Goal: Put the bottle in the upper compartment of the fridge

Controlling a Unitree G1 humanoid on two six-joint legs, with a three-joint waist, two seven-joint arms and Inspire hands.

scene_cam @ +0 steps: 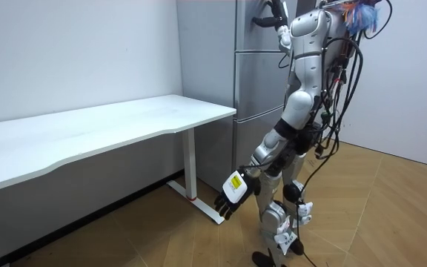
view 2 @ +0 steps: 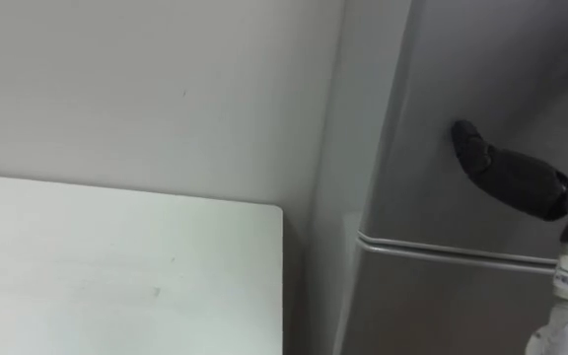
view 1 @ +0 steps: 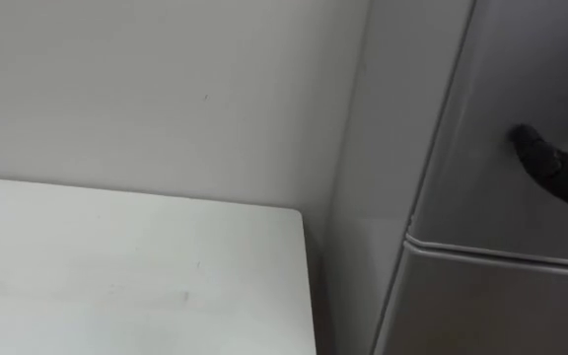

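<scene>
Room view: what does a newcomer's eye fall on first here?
First, the robot standing close before the tall grey fridge, its right hand raised against the upper door. Next, the left hand hanging low beside its thigh, and the long white table along the wall at the room view's left.
</scene>
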